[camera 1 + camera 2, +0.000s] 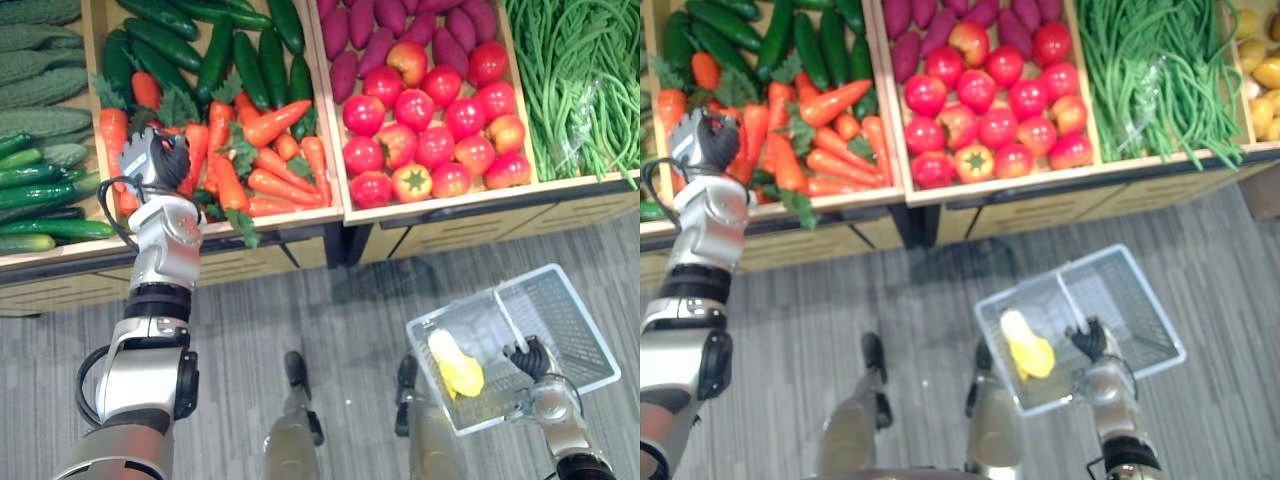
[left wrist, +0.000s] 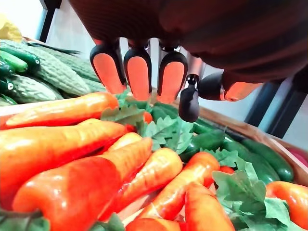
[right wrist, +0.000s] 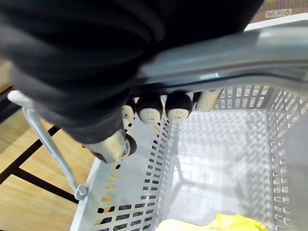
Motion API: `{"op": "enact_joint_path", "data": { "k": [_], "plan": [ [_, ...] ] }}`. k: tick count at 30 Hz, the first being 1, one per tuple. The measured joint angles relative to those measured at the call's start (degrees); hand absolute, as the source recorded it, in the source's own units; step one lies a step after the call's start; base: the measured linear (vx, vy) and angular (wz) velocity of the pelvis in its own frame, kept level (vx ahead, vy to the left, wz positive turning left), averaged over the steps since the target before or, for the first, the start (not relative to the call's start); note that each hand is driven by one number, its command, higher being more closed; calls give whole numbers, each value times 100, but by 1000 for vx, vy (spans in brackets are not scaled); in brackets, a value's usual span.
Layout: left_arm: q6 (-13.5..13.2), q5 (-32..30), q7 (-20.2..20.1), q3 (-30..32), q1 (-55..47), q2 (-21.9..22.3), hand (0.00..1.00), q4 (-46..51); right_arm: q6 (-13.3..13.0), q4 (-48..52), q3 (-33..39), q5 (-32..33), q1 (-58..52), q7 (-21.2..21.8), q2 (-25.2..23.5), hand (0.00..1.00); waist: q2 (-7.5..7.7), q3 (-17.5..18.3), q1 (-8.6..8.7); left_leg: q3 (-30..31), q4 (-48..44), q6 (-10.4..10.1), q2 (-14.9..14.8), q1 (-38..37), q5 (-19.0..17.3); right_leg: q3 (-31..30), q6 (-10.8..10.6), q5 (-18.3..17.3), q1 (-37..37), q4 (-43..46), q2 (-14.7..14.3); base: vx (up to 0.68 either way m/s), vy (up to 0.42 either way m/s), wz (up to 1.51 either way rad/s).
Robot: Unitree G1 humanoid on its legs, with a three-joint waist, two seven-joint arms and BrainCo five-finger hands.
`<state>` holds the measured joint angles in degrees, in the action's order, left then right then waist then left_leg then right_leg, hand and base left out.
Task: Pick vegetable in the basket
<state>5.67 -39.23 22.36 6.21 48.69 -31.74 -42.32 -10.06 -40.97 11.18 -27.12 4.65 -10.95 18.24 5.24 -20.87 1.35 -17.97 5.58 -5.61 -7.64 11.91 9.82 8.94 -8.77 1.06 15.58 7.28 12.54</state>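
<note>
Wooden stand (image 1: pixel 500 215) above grey striped floor (image 1: pixel 300 310).

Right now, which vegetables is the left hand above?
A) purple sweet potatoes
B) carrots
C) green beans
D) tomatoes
B: the left hand hovers above the carrots, while the right hand grips the handle of the basket.

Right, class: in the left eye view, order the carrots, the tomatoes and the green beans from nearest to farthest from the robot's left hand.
1. Carrots: in the crate right under the left hand.
2. Tomatoes: next crate to its right.
3. Green beans: far right crate.
</note>
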Motion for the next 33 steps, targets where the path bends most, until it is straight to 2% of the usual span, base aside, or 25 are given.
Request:
{"op": "enact_joint_path", "data": {
  "k": [11, 17, 23, 33],
  "plan": [
    [-10, -219, 168, 61, -370, 3, 0, 595, -8, 0, 20, 0, -78, -1, -11, 100, -29, 47, 7, 28, 1, 5, 0, 17, 4, 33, -5, 3, -12, -8, 2, 11, -1, 1],
    [-61, -233, 222, -331, -398, 16, 0, 1033, -11, -2, 19, 1, -101, -1, -14, 100, -45, 123, 12, 26, 0, 5, -1, 24, 4, 32, -19, 13, -13, -29, 1, 0, 0, 0],
    [-79, -264, 221, -586, -404, 211, 0, 1046, -8, -3, 20, 3, -200, -2, -23, 100, -52, 368, 26, -11, 0, 5, -8, 70, 3, 4, -24, 116, -25, -215, -26, 12, -2, -3],
    [-149, -444, 186, -878, -401, 267, 0, 912, -1, 2, 36, 8, -196, -9, -24, 100, -46, 389, 158, -184, 2, 6, -25, 98, -1, -177, -28, 330, 20, -466, -71, 12, -3, -9]
  ]
}}
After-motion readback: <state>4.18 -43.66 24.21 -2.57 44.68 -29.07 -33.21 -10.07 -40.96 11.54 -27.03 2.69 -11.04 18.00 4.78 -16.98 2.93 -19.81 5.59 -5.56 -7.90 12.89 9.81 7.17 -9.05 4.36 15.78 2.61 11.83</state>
